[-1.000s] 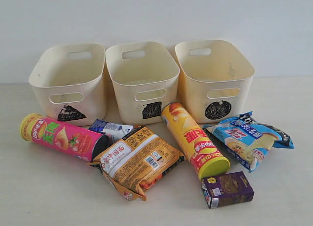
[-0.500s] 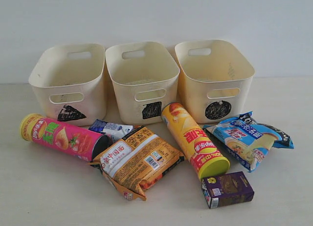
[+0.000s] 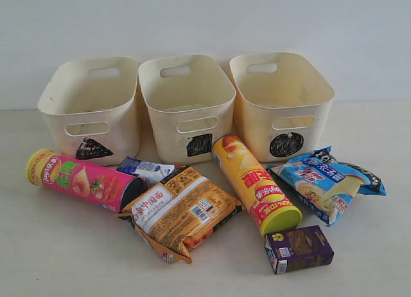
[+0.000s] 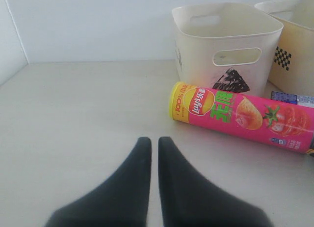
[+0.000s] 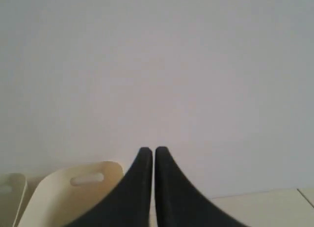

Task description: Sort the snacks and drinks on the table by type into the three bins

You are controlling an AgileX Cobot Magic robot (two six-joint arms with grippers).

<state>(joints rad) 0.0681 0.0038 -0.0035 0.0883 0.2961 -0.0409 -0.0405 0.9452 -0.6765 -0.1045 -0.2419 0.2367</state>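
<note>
Three cream bins stand at the back of the table [image 3: 58,245]: triangle bin [image 3: 90,107], square bin [image 3: 186,104], circle bin [image 3: 282,101]. In front lie the pink chip tube [image 3: 80,179], the blue-white carton [image 3: 146,170], the orange-white bag [image 3: 180,210], the yellow-red tube [image 3: 255,183], the blue bag [image 3: 327,181] and the purple carton [image 3: 298,248]. No gripper shows in the exterior view. My left gripper [image 4: 154,141] is shut and empty, short of the pink tube [image 4: 243,116] and the triangle bin [image 4: 223,42]. My right gripper [image 5: 148,151] is shut and empty, raised beside a bin [image 5: 73,192].
A plain white wall [image 3: 205,20] runs behind the bins. In the left wrist view bare table [image 4: 73,114] spreads around the fingers, and a second bin [image 4: 292,40] stands past the triangle bin.
</note>
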